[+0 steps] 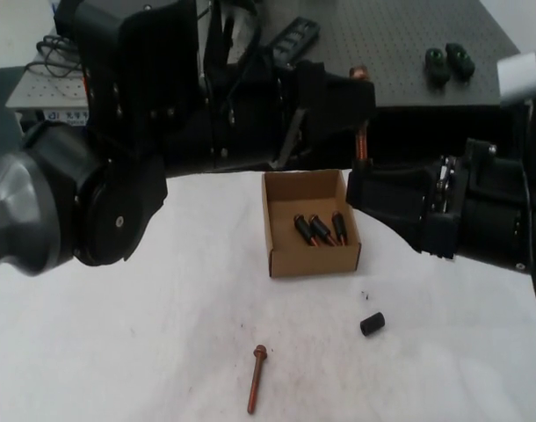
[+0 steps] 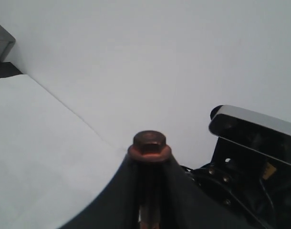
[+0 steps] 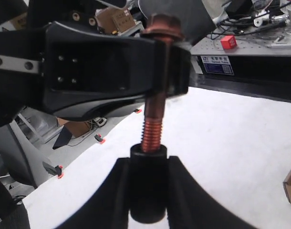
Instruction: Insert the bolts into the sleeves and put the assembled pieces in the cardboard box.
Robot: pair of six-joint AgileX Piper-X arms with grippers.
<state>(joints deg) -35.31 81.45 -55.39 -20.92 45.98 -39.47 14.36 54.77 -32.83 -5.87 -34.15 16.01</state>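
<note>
Seating the bolt (image 3: 155, 102) squarely in the sleeve (image 3: 148, 191) is the step in hand, by my reading, and it looks partly done: the threaded tip sits in the sleeve's mouth while most of the shank stands bare above it. To do it well, the two pieces should be kept on one axis, with the bolt pushed straight down its own length and no sideways lean. The sleeve needs a grip firm enough that it neither slides nor tips under the push, and the upper grip is best loosened only once the shank is well in. The left claw (image 2: 149, 164) is closed on the bolt just under its hex head, holding it upright, and the left arm reaches in above the far side of the cardboard box (image 1: 312, 259). The right claw (image 3: 148, 167) is clamped around the sleeve below the bolt, with the right arm coming in low past the box's far right corner. The pair being joined thus hangs just beyond the box's far edge, not over its opening. Inside the box lie three assembled pieces (image 1: 321, 230). On the white desk (image 1: 119, 352), on the near side of the box, a loose bolt (image 1: 256, 380) lies flat, and a loose sleeve (image 1: 372, 323) rests apart from it, nearer the box; both look like work not yet begun.
</note>
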